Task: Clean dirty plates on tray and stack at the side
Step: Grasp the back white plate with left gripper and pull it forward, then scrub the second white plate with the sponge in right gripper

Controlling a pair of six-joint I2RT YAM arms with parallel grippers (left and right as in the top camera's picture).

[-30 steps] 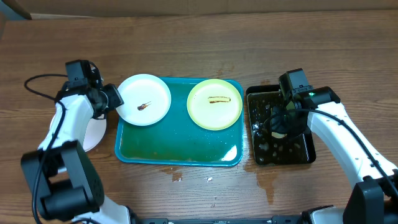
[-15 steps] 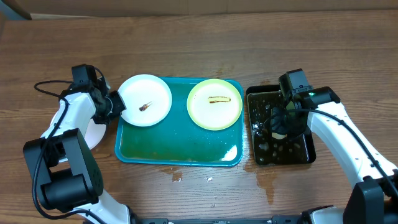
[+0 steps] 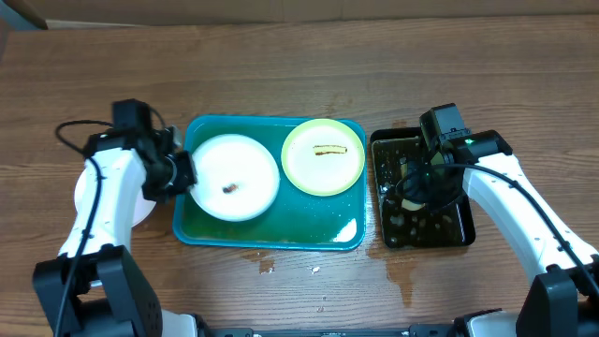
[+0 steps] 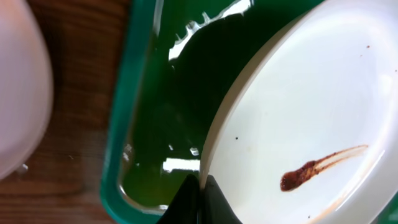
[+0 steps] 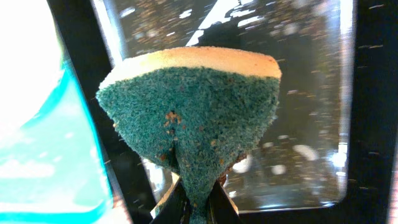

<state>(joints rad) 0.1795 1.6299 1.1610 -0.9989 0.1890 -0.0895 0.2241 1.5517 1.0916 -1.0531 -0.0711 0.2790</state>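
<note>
A white plate point(image 3: 239, 168) with a brown smear hangs tilted over the left half of the teal tray point(image 3: 281, 227). My left gripper point(image 3: 183, 174) is shut on its left rim. In the left wrist view the fingers point(image 4: 186, 200) pinch the edge of that plate point(image 4: 311, 106) above the wet tray point(image 4: 118, 143). A pale yellow-green plate point(image 3: 323, 157) with a brown streak lies flat in the tray's right half. My right gripper point(image 3: 412, 192) is shut on a green and yellow sponge point(image 5: 193, 106) over the black tray point(image 3: 421, 245).
Another white plate point(image 3: 142, 210) lies on the wooden table left of the tray, partly under my left arm, and shows at the left wrist view's edge point(image 4: 18, 93). The black tray point(image 5: 367, 124) holds water. Small wet spots mark the table in front.
My left gripper has shut on the white plate's left rim and carried the plate up and toward the tray's middle. The right arm with the sponge has not moved.
</note>
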